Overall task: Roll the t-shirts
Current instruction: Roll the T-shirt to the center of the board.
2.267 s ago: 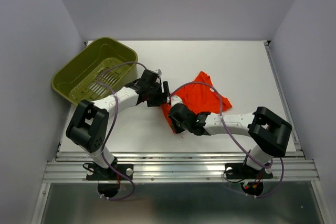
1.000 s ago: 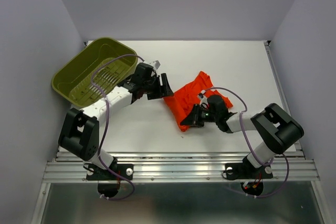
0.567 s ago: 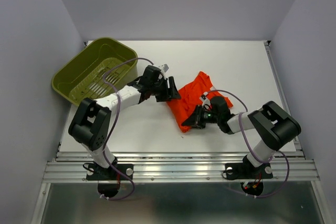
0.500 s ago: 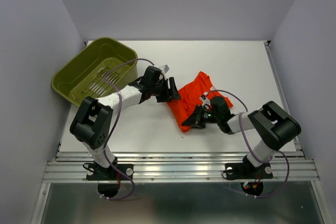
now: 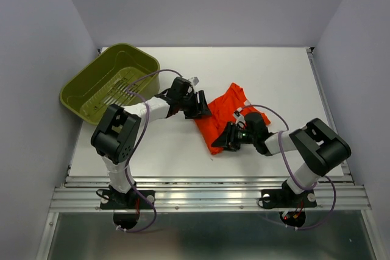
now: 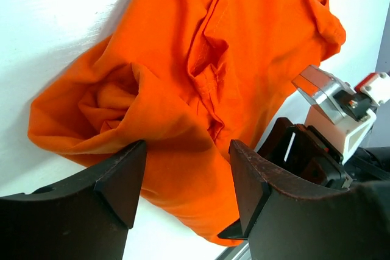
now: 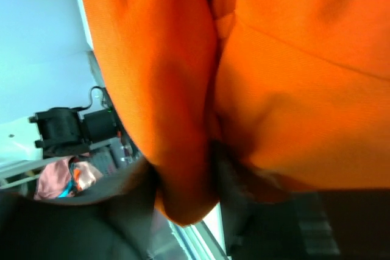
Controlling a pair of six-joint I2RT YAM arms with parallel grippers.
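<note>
The crumpled bright orange-red cloth t-shirt lies bunched mid-frame, and rolling it well probably calls for flattening it first. The left hand stands open astride its upper-left fold, while I cannot tell whether the right hand, buried in the lower edge, grips anything. White tabletop surrounds it, with an olive-green slotted plastic basket at upper left and pale walls behind.
</note>
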